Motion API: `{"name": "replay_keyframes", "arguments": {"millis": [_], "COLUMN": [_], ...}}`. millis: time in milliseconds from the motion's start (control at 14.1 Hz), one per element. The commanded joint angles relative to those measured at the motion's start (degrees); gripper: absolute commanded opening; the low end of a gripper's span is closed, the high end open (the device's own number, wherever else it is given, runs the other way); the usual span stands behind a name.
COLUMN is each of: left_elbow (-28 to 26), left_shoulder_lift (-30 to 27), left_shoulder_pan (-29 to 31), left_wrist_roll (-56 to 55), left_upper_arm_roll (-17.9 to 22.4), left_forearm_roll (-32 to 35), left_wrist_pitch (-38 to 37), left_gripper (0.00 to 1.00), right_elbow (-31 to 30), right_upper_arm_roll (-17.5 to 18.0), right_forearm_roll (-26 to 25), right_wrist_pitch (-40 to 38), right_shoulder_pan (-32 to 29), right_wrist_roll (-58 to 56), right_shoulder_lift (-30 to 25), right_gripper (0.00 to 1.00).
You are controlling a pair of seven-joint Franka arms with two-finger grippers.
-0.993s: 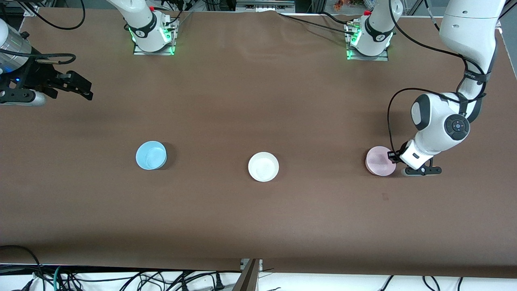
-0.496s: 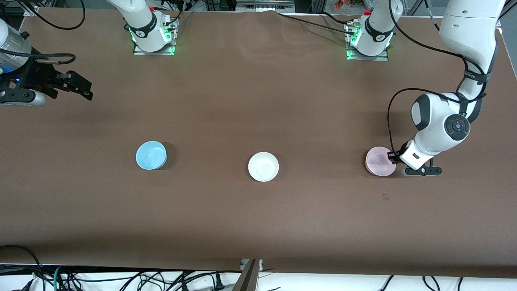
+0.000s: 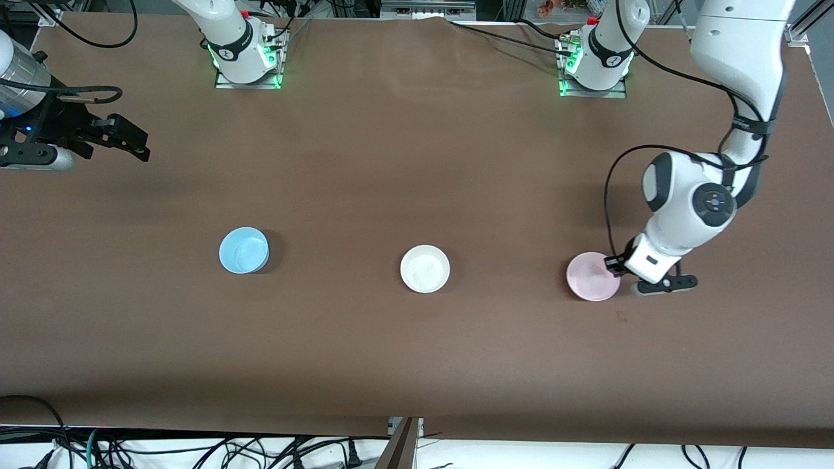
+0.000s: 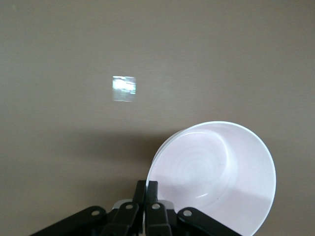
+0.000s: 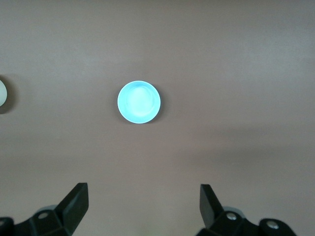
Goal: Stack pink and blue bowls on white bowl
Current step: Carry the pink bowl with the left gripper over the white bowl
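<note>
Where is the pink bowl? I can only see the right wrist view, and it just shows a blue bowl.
Observer: The pink bowl is toward the left arm's end of the table. The left end effector is pinching its rim.
Operator: Is anything inside the white bowl?
Observer: No, the white bowl is empty. It sits on the table between the blue bowl and the pink bowl.
Operator: Where is my arm?
Observer: The right end effector waits, open, over the right arm's end of the table, closer to the robots' bases than the blue bowl.
</note>
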Motion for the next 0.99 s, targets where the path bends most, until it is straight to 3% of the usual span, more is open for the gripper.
{"name": "replay_keyframes", "arguments": {"millis": [0, 567, 922], "left_elbow": [1.61, 4.95, 10.92], "left_shoulder_lift": [-0.16, -0.07, 3.26], "left_shoulder_pan": [-5.44, -17.05, -22.06], "left_wrist_roll": [-10.11, -34.56, -45.72], "left_upper_arm_roll": [0.52, 0.08, -1.06], "left_forearm_roll": [0.46, 0.28, -2.62], "left_wrist_pitch": [-1.32, -1.23, -1.32], "left_gripper": [0.0, 0.0, 0.0], "right_elbow": [1.06, 1.06, 1.06], "right_upper_arm_roll": [0.05, 0.05, 0.05], "right_forearm_roll": [-0.36, -0.36, -0.44], "right_wrist_pitch": [-0.88, -0.96, -0.96], "right_shoulder_pan": [0.07, 0.07, 0.07], "right_wrist_roll": [-0.16, -0.16, -0.16], "right_shoulder_lift": [0.16, 0.16, 0.16], "right_gripper": [1.0, 1.0, 1.0]}}
